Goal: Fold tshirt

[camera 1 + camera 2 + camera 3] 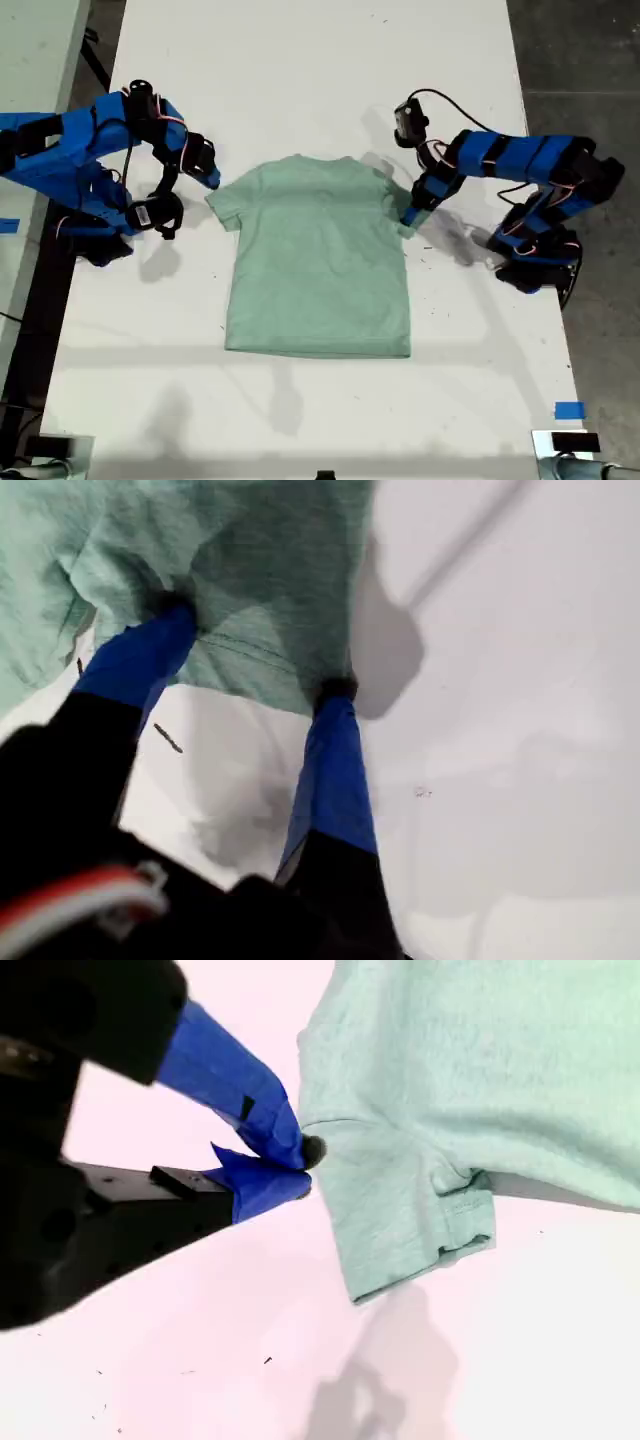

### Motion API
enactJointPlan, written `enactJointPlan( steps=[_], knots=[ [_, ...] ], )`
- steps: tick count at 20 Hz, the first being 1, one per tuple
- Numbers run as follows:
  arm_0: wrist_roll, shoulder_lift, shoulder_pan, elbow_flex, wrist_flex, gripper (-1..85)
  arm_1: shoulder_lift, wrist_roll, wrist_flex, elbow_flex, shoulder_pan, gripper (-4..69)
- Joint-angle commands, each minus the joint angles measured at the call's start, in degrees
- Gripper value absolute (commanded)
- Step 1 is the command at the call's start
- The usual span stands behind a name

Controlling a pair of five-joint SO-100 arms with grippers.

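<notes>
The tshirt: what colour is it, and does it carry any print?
Pale mint green, plain and unprinted; the tshirt shows best in the exterior view.

My first gripper (255,675) reaches down with its two blue fingers (335,770) spread wide, both tips pressed against cloth at a sleeve edge. In the exterior view this gripper (409,215) ends the arm coming in from that view's right, elbow bent, wrist angled downward. My second gripper (300,1165) has its blue fingers nearly together, tips meeting at a sleeve's edge with a fold pinched between them. Its arm (100,150) comes in from the exterior view's left, forearm raised, gripper (212,182) pointing inward.
</notes>
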Motion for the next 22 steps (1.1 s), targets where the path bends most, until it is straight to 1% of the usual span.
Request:
enactJointPlan(
  steps=[1, 2, 3, 4, 8, 10, 13, 15, 17, 18, 19, 22],
  knots=[
    [-0.8, 2.1, 1.1, -3.0, -0.3, 0.0, -1.1, -0.2, -1.4, -2.8, 1.1, 27.7],
    [-0.8, 2.0, 1.1, -3.0, -0.4, 0.0, -2.2, -0.5, -1.1, -3.5, 1.3, 26.9],
    [-0.8, 1.8, 1.1, -3.0, -0.7, 0.0, -3.1, -0.6, -0.7, -4.3, 1.4, 21.8],
    [-0.8, 1.4, 1.1, -2.8, -1.0, 0.0, -4.0, -0.8, -0.3, -5.2, 1.5, 10.4],
    [-0.8, -0.4, 0.5, -1.9, -2.8, 0.0, -5.5, -0.8, 0.9, -7.1, 1.1, 5.5],
    [-0.8, -1.1, 0.8, -1.9, -3.3, 0.0, -5.5, -0.1, 1.2, -7.7, 1.1, -1.0],
    [-0.9, -1.3, 1.0, -1.9, -3.4, 0.0, -5.5, 0.2, 2.8, -8.7, 1.1, -2.0],
    [-1.1, -1.3, 1.1, -1.9, -3.4, 0.0, -3.3, 1.4, 8.2, -11.8, 0.6, -2.0],
    [-1.4, -1.4, 1.3, -1.8, -3.4, 0.0, 0.7, 2.2, 10.5, -14.1, -0.8, -2.0],
    [-1.6, -1.5, 1.5, -1.9, -3.4, 0.0, 1.1, 3.0, 13.3, -16.5, -1.6, -2.0],
    [-1.7, -1.5, 1.7, -1.9, -3.4, 0.0, 1.1, 3.8, 15.9, -20.2, -3.7, -2.0],
    [-1.8, -2.1, 2.0, -2.0, -3.6, 0.0, -1.1, 8.0, 19.0, -31.1, -9.6, -2.0]
  ],
)
